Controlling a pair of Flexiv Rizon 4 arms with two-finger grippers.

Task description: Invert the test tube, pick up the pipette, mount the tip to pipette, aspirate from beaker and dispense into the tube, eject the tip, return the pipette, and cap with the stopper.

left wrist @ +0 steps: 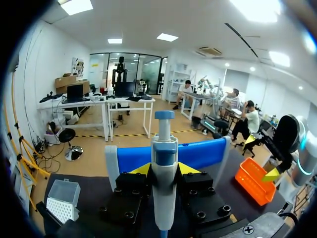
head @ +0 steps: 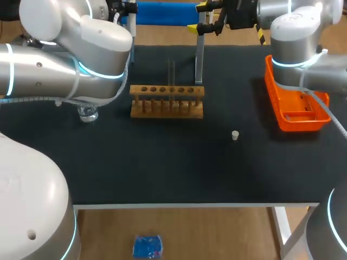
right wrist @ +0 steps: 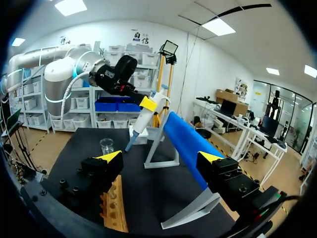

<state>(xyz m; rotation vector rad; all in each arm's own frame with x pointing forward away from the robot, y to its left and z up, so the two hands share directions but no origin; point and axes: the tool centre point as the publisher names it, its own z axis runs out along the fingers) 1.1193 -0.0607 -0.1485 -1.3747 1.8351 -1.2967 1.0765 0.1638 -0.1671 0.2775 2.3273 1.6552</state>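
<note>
The left claw [left wrist: 164,169] is shut on the pipette [left wrist: 164,198]. Its own wrist view shows the 2 yellow tips pressed to either side of the white body, with the blue plunger end up and the lower end cut off at the view's edge. The right wrist view shows the same pipette from the side, held tilted in the air. Its narrow end points down over the tabletop [head: 162,162] near the beaker [right wrist: 106,145]. I cannot tell whether a tip is mounted. The head view shows only part of the left claw at its top edge, and the left arm's bulk half hides the beaker there.

The right claw [right wrist: 160,157] stands wide open with nothing held, and the blue stand [right wrist: 184,141] is ahead of it.

In the head view the test tube [head: 172,73] is only a faint glassy line rising from the wooden rack [head: 167,101], and I cannot tell which end is up. The stopper [head: 235,135] lies alone on the tabletop to the right of the rack, and only the head view shows it. The orange tray [head: 295,108] is partly behind the right arm. The tip box [left wrist: 63,201] appears only in the two wrist views.
</note>
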